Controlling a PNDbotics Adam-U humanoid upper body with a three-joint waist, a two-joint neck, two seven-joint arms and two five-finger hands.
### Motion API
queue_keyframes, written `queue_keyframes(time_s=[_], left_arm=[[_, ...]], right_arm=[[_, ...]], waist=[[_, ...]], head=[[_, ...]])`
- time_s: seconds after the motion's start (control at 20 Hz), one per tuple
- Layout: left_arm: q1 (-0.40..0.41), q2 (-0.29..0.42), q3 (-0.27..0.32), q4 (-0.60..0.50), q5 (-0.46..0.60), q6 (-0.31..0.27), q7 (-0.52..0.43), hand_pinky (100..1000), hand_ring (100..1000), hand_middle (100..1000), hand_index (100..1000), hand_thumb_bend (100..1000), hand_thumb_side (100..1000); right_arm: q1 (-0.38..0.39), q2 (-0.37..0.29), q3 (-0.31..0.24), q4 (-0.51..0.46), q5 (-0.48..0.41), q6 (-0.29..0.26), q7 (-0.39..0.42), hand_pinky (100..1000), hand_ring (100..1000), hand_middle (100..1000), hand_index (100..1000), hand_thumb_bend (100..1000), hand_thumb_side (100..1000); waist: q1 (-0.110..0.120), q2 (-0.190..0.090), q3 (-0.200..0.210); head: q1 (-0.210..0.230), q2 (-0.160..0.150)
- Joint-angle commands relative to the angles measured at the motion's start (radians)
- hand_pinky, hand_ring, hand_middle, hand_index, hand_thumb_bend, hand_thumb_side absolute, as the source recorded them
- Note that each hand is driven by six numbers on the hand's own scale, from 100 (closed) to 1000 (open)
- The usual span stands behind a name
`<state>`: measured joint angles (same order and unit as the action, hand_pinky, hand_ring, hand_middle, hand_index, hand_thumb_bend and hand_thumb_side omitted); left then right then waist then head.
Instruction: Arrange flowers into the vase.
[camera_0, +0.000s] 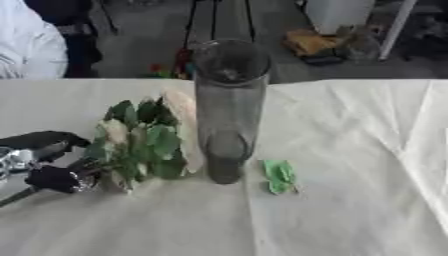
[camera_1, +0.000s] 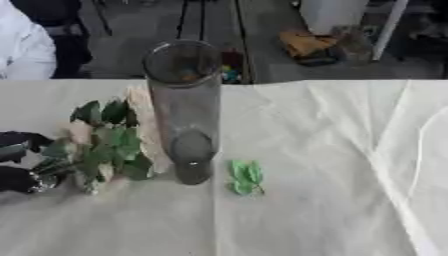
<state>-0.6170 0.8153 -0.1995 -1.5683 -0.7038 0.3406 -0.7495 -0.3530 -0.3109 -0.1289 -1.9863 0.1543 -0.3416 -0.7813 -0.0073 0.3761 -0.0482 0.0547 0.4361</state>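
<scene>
One tall clear glass vase (camera_0: 229, 107) stands upright near the middle of our table, on a pale cloth (camera_0: 350, 150) that covers the whole surface and shows soft creases running toward the right. We see nothing inside the vase; its thick base rests on the cloth and its open mouth reaches past the table's far edge in the view. Just left of the vase is a bunch of flowers (camera_0: 140, 142), with green leaves and pale cream blooms, its head pointing right toward the vase and its stem end toward the left edge. The bunch sits close beside the vase wall, and we cannot tell whether they touch. Our left hand (camera_0: 54, 177) comes in from the left edge, black with silver joints, and its fingers are around the lower stems of the flowers, with the bunch low over the cloth or on it; we cannot tell which. Just right of the vase base a small loose green leaf (camera_0: 279, 176) lies flat on the cloth, apart from the glass. Our right hand does not show in either view.
</scene>
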Motion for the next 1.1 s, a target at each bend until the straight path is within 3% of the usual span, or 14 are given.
queue_keyframes(time_s=[0.05, 0.35, 0.65, 0.7, 1.1], left_arm=[[-0.012, 0.014, 0.004, 0.011, 0.01, 0.011, 0.0, 771, 924, 942, 974, 338, 602], [-0.017, 0.007, 0.003, 0.034, 0.024, 0.011, -0.007, 779, 932, 959, 984, 345, 610], [-0.019, -0.006, -0.006, 0.064, 0.016, 0.008, 0.0, 750, 901, 915, 957, 339, 594], [-0.02, -0.007, -0.007, 0.067, 0.014, 0.007, 0.004, 722, 858, 867, 934, 330, 589], [-0.021, -0.011, -0.013, 0.082, 0.012, 0.004, 0.022, 717, 852, 861, 930, 329, 589]], right_arm=[[-0.009, -0.008, -0.001, -0.014, -0.005, -0.005, 0.001, 445, 446, 391, 615, 100, 884], [-0.009, -0.007, -0.002, -0.014, -0.005, -0.005, 0.001, 445, 446, 391, 615, 100, 884], [-0.007, -0.004, -0.001, -0.014, -0.006, -0.002, 0.003, 446, 445, 389, 614, 100, 886], [-0.007, -0.003, 0.0, -0.014, -0.007, -0.002, 0.004, 446, 445, 388, 614, 100, 886], [-0.006, -0.002, 0.0, -0.014, -0.008, -0.001, 0.006, 446, 445, 388, 614, 100, 886]], waist=[[0.0, -0.016, 0.0], [0.0, -0.014, -0.001], [-0.001, -0.011, -0.004], [-0.001, -0.011, -0.005], [-0.002, -0.011, -0.006]], head=[[0.004, -0.013], [0.005, -0.015], [0.009, -0.02], [0.009, -0.021], [0.011, -0.024]])
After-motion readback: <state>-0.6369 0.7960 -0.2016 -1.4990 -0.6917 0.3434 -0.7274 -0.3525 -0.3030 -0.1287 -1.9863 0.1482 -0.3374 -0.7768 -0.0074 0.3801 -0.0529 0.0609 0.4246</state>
